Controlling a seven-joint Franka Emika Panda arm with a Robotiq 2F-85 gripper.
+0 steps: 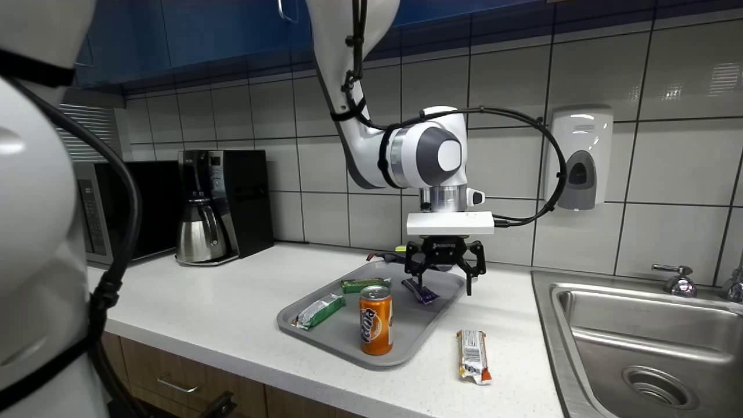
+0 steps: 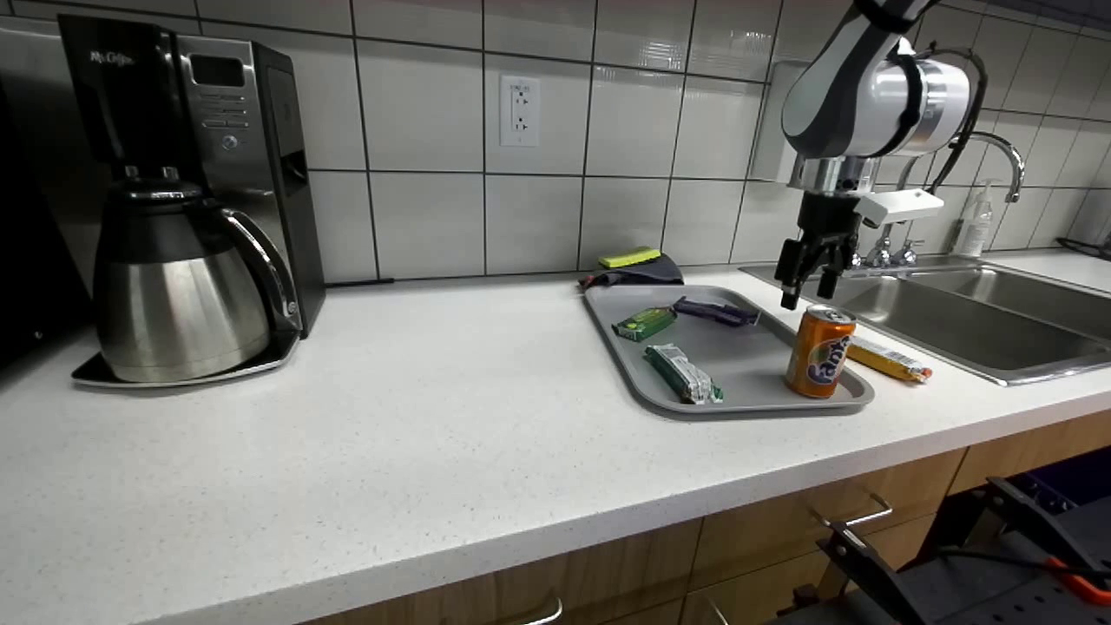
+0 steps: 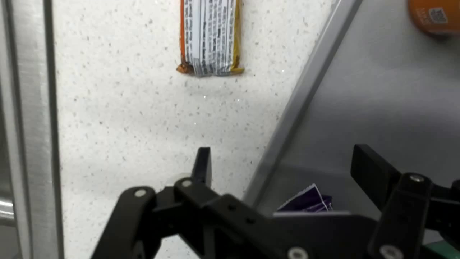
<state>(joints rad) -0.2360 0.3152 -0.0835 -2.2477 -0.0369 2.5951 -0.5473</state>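
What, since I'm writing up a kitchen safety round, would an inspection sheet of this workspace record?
Surface: white speckled countertop, bearing a grey rectangular tray.
Job's things: on the tray, upright orange metal can, green-and-silver wrapped bar, green wrapped bar, purple wrapped bar; beside it, yellow-and-orange wrapped bar.
Clutter: yellow sponge-like block on dark cloth-like item, by the tray's far edge.
Gripper: black two-finger gripper open, holding nothing; in the wrist view, the tray's edge runs between its jaws.
Cables: black cables strapped along white arm, looping out near the gripper.
Surroundings: steel sink, black-and-silver coffee maker, white wall dispenser.
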